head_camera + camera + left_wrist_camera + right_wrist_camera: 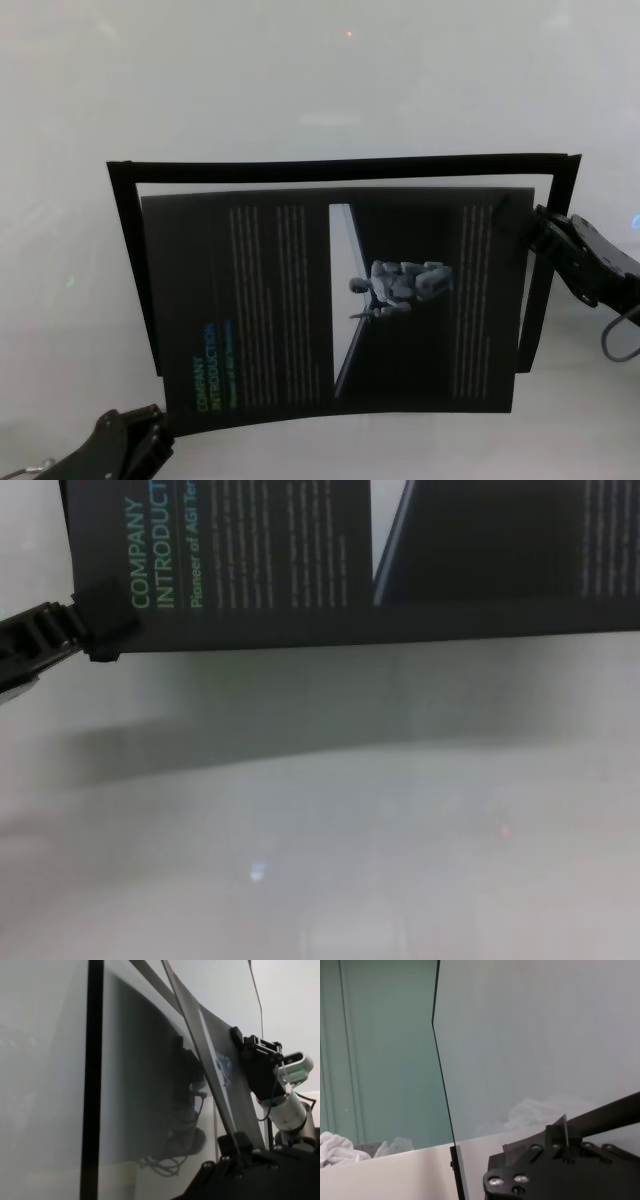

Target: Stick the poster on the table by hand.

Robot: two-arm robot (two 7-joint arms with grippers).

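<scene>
The poster (280,300), a black glossy sheet with a green heading, white text columns and a dark picture panel, hangs slightly bowed above the pale table (320,90). My left gripper (155,428) is shut on its near left corner. The chest view shows that same pinch (100,620) on the poster (300,540), with the sheet's shadow on the table (350,830) below. My right gripper (522,222) is shut on the far right corner. In the left wrist view the poster (225,1065) runs edge-on from my left gripper (239,1144) to the right gripper (245,1047).
A thin black strip (340,168) outlines a rectangle around and behind the poster; it shows as a dark bar (92,1080) in the left wrist view. A grey cable (620,338) loops at the right arm. White cloth (335,1147) lies beyond the table.
</scene>
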